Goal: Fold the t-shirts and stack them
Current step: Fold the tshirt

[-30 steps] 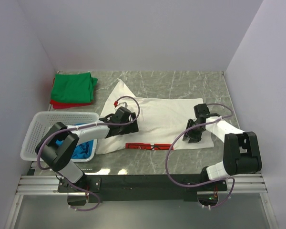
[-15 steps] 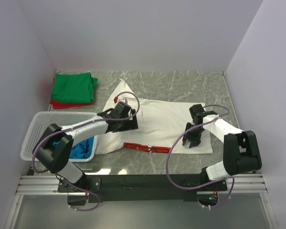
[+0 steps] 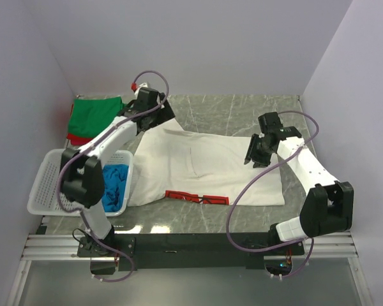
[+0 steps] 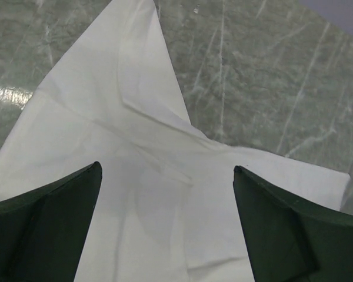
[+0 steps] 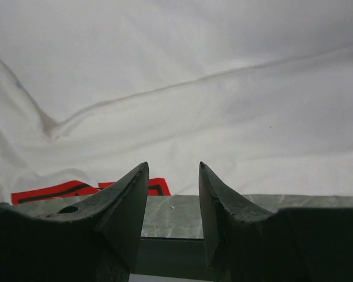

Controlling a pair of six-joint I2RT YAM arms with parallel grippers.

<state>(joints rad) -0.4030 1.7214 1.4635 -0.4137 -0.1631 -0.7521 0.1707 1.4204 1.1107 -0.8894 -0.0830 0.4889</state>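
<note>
A large white t-shirt lies spread flat mid-table, a strip of its red print showing at the near edge. My left gripper hovers open over the shirt's back-left sleeve; in the left wrist view its jaws stand wide over white cloth, holding nothing. My right gripper hangs above the shirt's right side. In the right wrist view it is open with an empty gap, white cloth and red print beyond. A folded green t-shirt lies on a red one at back left.
A white lattice basket stands at the near left with a bright blue t-shirt inside. Walls close the table on the left, back and right. The arms' mounting rail runs along the near edge.
My left arm swung from the shirt's left middle back to the sleeve by the green shirt. My right gripper rose and moved back from the near right corner. The shirt now lies flatter.
</note>
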